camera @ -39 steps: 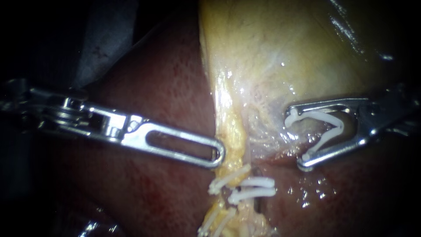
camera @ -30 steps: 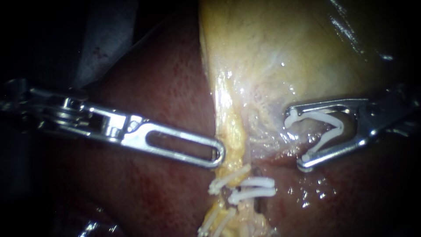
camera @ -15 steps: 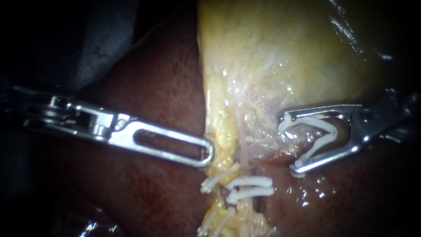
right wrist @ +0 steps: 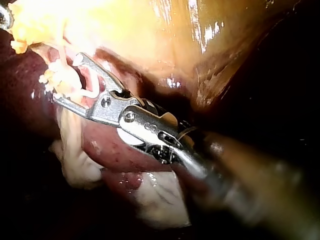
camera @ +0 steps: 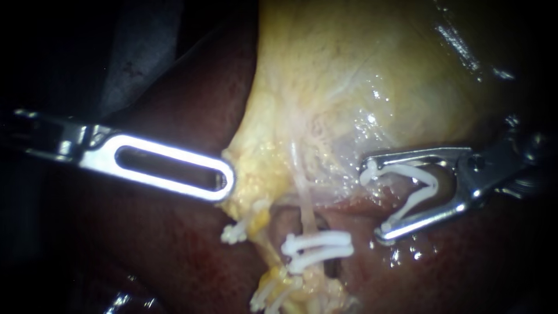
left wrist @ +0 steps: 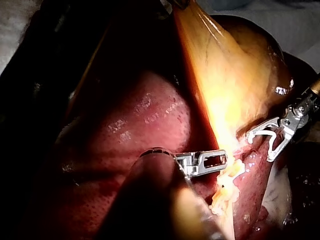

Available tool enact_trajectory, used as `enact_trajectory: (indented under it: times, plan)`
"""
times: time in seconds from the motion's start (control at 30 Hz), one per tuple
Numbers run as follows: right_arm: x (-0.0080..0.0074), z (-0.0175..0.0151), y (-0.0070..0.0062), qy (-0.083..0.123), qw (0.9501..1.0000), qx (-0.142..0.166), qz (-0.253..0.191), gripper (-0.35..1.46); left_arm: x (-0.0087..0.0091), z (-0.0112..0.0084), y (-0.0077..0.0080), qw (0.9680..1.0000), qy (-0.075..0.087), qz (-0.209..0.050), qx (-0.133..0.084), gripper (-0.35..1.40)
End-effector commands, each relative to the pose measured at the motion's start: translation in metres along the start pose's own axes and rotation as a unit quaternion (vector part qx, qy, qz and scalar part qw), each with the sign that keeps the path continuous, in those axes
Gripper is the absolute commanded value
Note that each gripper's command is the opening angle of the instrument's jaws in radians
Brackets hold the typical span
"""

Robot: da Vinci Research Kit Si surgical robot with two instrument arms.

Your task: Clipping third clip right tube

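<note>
Approach step: at centre right, the right instrument's (camera: 373, 200) pincer is spread around an open clip (camera: 415, 189), beside the right tube (camera: 304, 204) and above two set clips (camera: 318, 247). The left instrument's (camera: 224, 181) pincer pinches the gallbladder (camera: 349, 70) edge. Next, the clip's mouth must straddle the tube.

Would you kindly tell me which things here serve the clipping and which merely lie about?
Job: right instrument, jaws spread around an open white plastic clip; pale thin tube bearing two closed white clips; left instrument gripping yellow fatty tissue.
Lying about: dark red liver; pale yellow gallbladder; other white clips beside the fatty tissue.
</note>
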Motion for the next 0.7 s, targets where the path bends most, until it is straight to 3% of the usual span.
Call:
enact_trajectory:
  times: [0.03,0.2,0.43,0.7]
  plan:
    - [0.0000,0.0002,-0.0001,0.000,1.0000,-0.001,0.005,0.60,0.0001,0.0000,-0.0001,1.0000,0.000,0.000,0.000,-0.35]
    - [-0.0001,0.0013,-0.0003,0.001,0.9997,0.002,0.024,0.60,0.0001,0.0001,-0.0001,1.0000,-0.001,0.000,-0.001,-0.35]
    - [-0.0016,0.0031,-0.0005,-0.002,0.9988,0.014,0.047,0.58,0.0002,0.0001,-0.0001,1.0000,-0.001,0.000,-0.001,-0.35]
    - [-0.0031,0.0046,0.0003,-0.004,0.9984,0.019,0.053,0.58,0.0002,0.0002,-0.0001,1.0000,-0.001,0.000,-0.001,-0.35]
